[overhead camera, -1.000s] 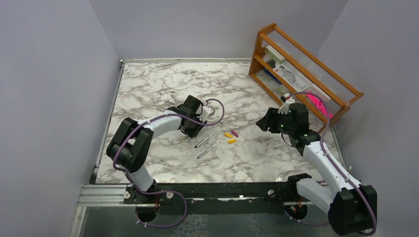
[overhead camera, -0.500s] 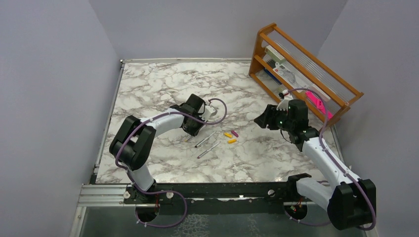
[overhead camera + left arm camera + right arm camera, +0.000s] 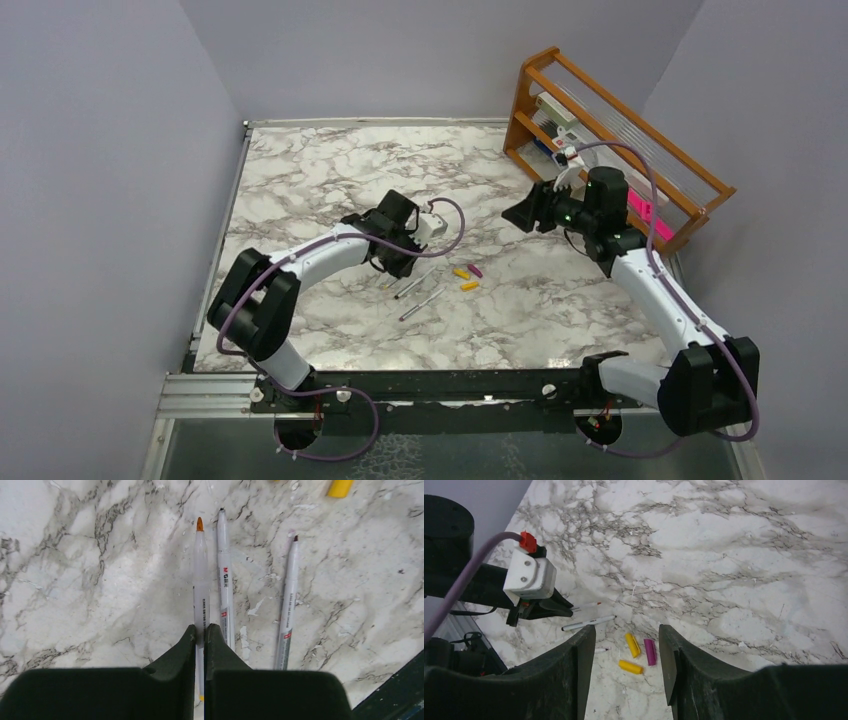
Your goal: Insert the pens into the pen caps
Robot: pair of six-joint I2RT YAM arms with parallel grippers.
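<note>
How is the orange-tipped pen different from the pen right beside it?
The orange-tipped pen is pinched between the left fingers; the middle pen lies free on the table. The orange-tipped pen has an orange tip; the middle pen's tip looks dark. The middle pen has red print; the orange-tipped pen shows only grey print. Both are slim and pale, side by side, pointing the same way.
</note>
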